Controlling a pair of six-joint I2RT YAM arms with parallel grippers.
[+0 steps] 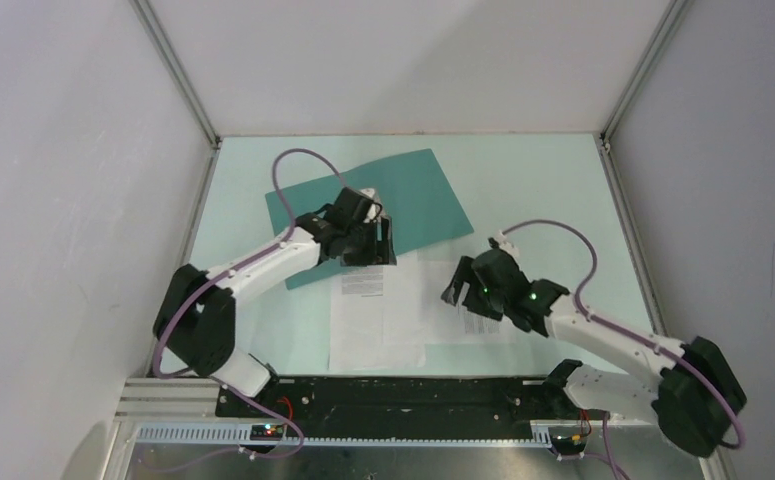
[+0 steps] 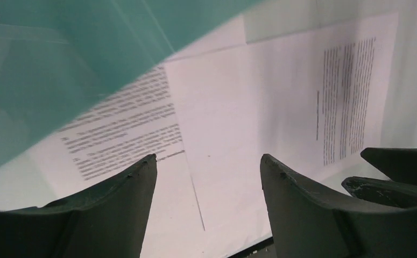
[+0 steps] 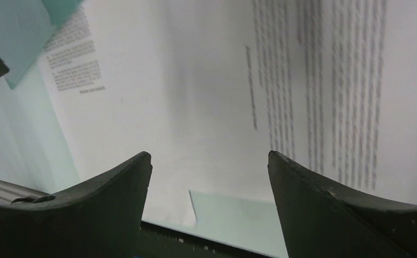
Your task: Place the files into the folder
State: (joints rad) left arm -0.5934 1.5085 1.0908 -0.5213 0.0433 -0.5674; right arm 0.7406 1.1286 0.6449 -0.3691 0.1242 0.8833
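Observation:
The teal folder [image 1: 413, 195] lies open and flat at the back middle of the table. Two white printed files lie overlapped in front of it: one sheet [image 1: 378, 325] with its far end tucked against the folder's near edge, the other [image 1: 448, 322] to its right. My left gripper [image 1: 373, 250] hovers open over the folder's near edge and the left sheet [image 2: 125, 118], nothing between its fingers [image 2: 209, 161]. My right gripper [image 1: 460, 290] hangs open above the right sheet [image 3: 324, 80], also empty [image 3: 209, 156]. The folder [image 2: 61, 54] fills the upper left of the left wrist view.
The pale green tabletop [image 1: 553, 190] is boxed in by white walls on three sides. A black rail [image 1: 393, 395] runs along the near edge between the arm bases. The right gripper's fingers [image 2: 400, 172] show at the right edge of the left wrist view.

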